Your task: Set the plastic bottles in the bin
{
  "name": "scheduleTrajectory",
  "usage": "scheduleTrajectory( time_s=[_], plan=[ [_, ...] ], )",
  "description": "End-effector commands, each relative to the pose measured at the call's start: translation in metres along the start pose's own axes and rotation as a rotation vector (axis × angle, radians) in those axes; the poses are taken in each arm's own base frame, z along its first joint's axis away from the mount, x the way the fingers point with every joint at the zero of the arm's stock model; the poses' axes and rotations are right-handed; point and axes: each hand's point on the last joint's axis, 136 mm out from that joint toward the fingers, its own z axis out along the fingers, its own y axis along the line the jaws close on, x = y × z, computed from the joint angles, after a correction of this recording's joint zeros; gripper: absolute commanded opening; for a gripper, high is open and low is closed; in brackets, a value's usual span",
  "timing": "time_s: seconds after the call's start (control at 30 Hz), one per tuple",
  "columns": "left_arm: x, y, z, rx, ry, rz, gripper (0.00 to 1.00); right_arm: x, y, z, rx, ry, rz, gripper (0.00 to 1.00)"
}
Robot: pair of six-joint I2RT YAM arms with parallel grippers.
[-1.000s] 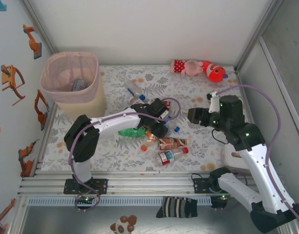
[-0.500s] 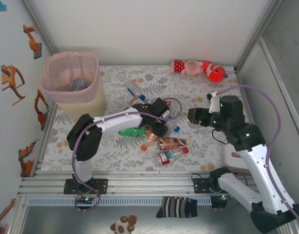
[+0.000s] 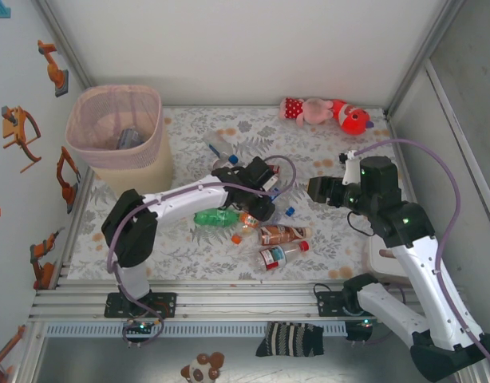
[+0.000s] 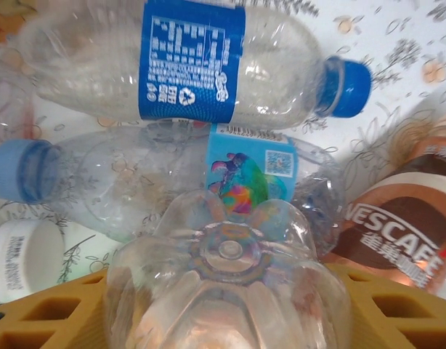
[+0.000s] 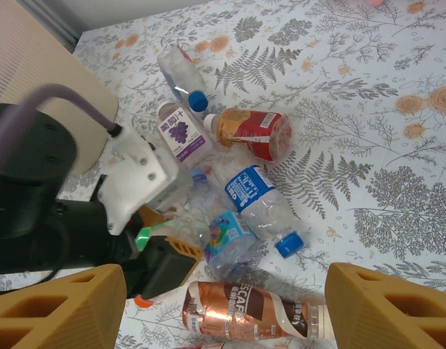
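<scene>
Floral counter [image 3: 189, 137] held scattered plastic bottles [image 3: 217, 217]. Left end effector [image 4: 223, 313] clamped one clear bottle [image 4: 226, 251]; the bin [image 3: 137, 155] stood at ten o'clock. Right end effector [image 5: 226, 309] hung open, empty.

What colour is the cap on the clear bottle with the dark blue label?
Blue. The left wrist view shows the cap best.

Left pincer [image 3: 259, 207], arm outstretched, grips a clear bottle [image 4: 226, 291]; right pincer [image 3: 317, 190] hovers, jaws apart.
</scene>
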Motion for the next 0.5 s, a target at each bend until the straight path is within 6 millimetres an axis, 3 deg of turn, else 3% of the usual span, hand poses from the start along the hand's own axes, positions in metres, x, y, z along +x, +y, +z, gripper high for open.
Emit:
scheduleTrajectory(
  time_s=[0.0,0.27,0.47],
  plan=[
    [-0.022,-0.003,-0.041,0.017,-0.103,0.0,0.55,0.002,-0.004,-0.002,0.022,0.007,-0.005,0.72],
    [-0.051,0.008,-0.11,0.108,-0.312,-0.106,0.53,0.0,-0.003,-0.001,0.021,0.003,-0.014,0.72],
    [-0.069,0.04,-0.172,0.199,-0.544,-0.264,0.53,-0.002,-0.004,-0.003,0.032,-0.007,-0.018,0.72]
  ],
)
